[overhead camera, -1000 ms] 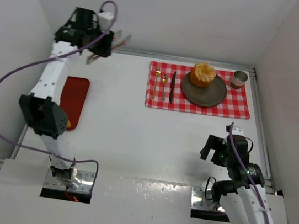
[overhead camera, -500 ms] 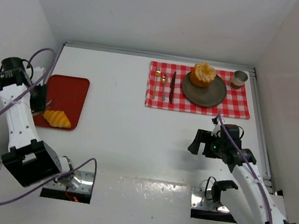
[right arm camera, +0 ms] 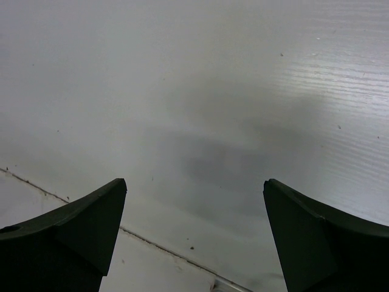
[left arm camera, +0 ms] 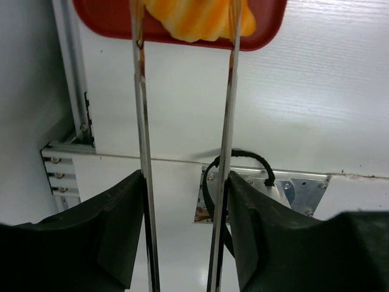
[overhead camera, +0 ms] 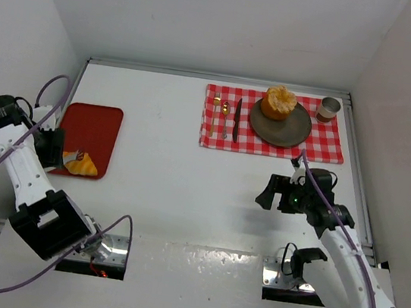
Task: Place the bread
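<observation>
The croissant [overhead camera: 82,163] lies at the near end of the red tray [overhead camera: 102,128] on the left. My left gripper [overhead camera: 69,156] is down at it. In the left wrist view its two long metal blades stand apart on either side of the croissant [left arm camera: 200,24], which rests on the tray [left arm camera: 267,27]; the left gripper [left arm camera: 185,18] is open. The round ridged bun [overhead camera: 278,102] sits on the dark plate [overhead camera: 284,136] at the back right. My right gripper [overhead camera: 271,192] [right arm camera: 194,201] is open and empty over bare table, near of the plate.
A red-checked cloth [overhead camera: 329,147] lies under the plate, with a knife [overhead camera: 236,118] and a fork [overhead camera: 224,122] left of the plate and a small cup [overhead camera: 329,108] at its far right corner. White walls close in the table on the left, back and right.
My left arm swung from the far back down to the tray, and its blades came around the croissant. My right gripper moved a little to the left and forward.
</observation>
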`<control>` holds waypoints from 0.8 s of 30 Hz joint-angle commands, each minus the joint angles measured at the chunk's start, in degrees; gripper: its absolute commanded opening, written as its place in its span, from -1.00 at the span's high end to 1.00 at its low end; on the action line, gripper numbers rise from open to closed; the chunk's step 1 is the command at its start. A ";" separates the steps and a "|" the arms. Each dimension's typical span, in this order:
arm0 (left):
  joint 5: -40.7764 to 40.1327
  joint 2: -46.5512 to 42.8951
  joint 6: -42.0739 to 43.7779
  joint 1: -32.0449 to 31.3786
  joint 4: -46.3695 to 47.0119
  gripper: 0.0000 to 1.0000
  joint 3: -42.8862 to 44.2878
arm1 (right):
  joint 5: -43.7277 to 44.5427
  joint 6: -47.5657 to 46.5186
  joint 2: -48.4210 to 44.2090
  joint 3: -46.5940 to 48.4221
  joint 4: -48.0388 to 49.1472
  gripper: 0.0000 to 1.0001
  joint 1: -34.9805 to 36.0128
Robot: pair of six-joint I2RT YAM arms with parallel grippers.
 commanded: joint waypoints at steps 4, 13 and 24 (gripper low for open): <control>5.43 2.54 3.26 0.63 0.23 -0.21 -0.63 | -0.05 1.52 -3.22 -1.16 -0.03 -0.88 0.16; 2.79 3.87 1.50 0.63 4.09 -0.21 -2.93 | 0.83 0.99 -3.84 -0.37 -1.54 -0.88 0.16; -1.16 4.57 -2.01 -3.49 6.03 -0.23 -2.31 | 0.74 0.99 -3.23 -0.11 -1.27 -0.88 0.33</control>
